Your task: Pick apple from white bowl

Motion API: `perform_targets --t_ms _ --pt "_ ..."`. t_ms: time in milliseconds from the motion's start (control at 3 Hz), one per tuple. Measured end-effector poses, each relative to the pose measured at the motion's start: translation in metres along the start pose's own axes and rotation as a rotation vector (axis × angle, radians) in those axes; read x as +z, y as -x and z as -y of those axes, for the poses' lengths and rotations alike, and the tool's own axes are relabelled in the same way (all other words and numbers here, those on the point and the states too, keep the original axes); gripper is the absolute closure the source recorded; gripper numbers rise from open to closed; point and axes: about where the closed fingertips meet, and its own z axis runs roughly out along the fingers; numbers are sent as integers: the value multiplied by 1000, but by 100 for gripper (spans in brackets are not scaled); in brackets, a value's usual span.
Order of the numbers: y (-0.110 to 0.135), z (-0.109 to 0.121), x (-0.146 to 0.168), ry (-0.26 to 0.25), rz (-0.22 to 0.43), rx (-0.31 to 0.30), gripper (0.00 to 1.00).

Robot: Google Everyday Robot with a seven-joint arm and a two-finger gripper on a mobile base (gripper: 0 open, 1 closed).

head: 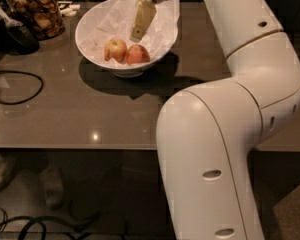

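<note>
The white bowl point(90, 41) stands on the grey table near its far side, lined with crumpled white paper point(160, 21). Two apples lie side by side in its front part. The reddish-orange apple point(138, 55) is on the right, and a paler yellow apple with a red blush point(115, 49) is on the left. My gripper point(139, 23) reaches down into the bowl from the top of the view. Its tip hangs just above and behind the reddish-orange apple and does not touch it. My white arm fills the right side of the view.
A glass jar of brown snacks point(37, 11) and a dark object point(17, 34) stand at the far left. A black cable loop point(15, 86) lies on the table point(90, 119) at the left. The table's front edge runs below the bowl.
</note>
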Motion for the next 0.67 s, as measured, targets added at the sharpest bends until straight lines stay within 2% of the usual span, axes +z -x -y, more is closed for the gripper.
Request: perform_targets --t_ms 667 --pt "-8 -3 34 62 -30 32 21"
